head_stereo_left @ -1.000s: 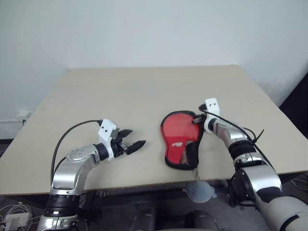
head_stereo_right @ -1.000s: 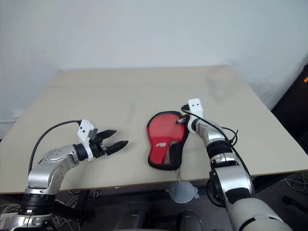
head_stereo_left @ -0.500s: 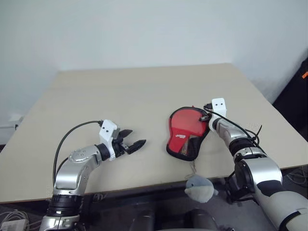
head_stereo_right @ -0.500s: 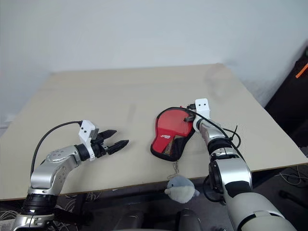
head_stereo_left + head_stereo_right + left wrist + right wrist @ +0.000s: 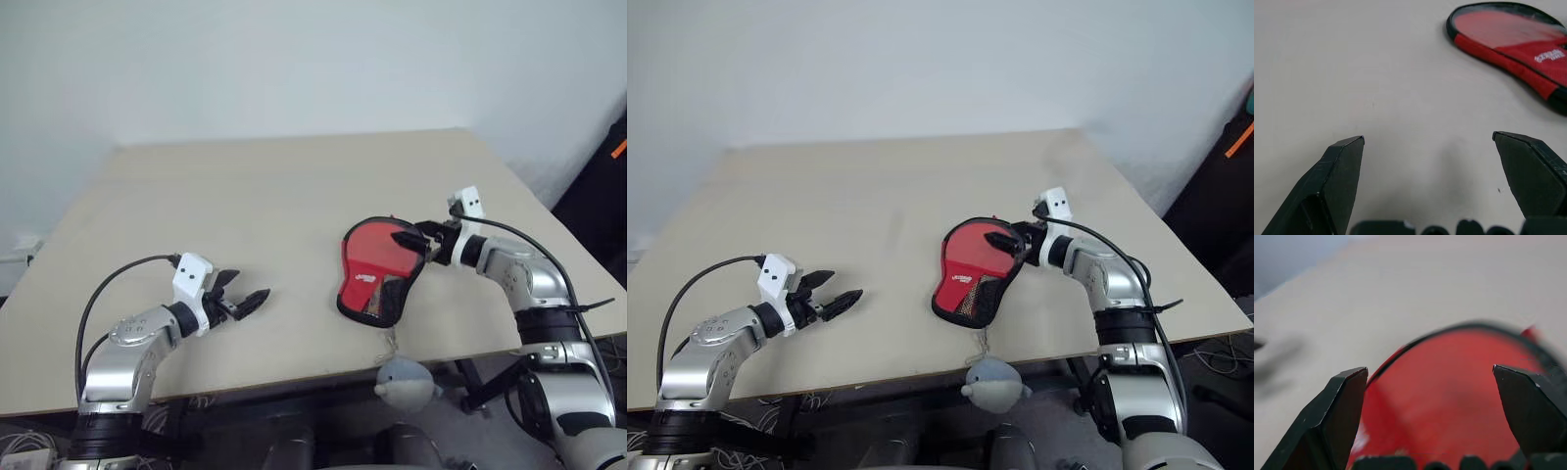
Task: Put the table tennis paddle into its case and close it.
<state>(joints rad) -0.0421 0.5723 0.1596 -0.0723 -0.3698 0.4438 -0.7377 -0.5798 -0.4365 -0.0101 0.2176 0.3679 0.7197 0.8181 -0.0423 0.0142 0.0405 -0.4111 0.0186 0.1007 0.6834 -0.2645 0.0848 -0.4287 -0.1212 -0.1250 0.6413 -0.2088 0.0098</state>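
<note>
Left eye view. Item 1: the case point(image 5: 380, 271), red with black edging, lies flat on the tabletop point(image 5: 274, 186) at about 4 o'clock from the tabletop's centre, narrow end toward the near edge. Its black mesh panel faces up beside a small white logo. A zip cord runs off the near edge to a small grey-blue rounded object point(image 5: 406, 382) hanging below. The table tennis paddle cannot be made out as a separate thing; whether it sits inside the case cannot be told.

Item 2: right end effector point(image 5: 423, 239), fingers spread, empty, hovering at the case's 2 o'clock rim, just above the round end.

Item 3: left end effector point(image 5: 239, 298), fingers spread, empty, well apart from the case at its 9 o'clock side, over bare tabletop.

Step in hand, as judged: closing looks done or nearly so. The next move calls for checking the zip seam around the rim, then clearing both arms if it is shut.

Change from one second earlier: the right end effector was closed at the case's rim and is now open and drawn back; the case has swung so its narrow end points elsewhere, and the grey-blue object hangs more in view.
</note>
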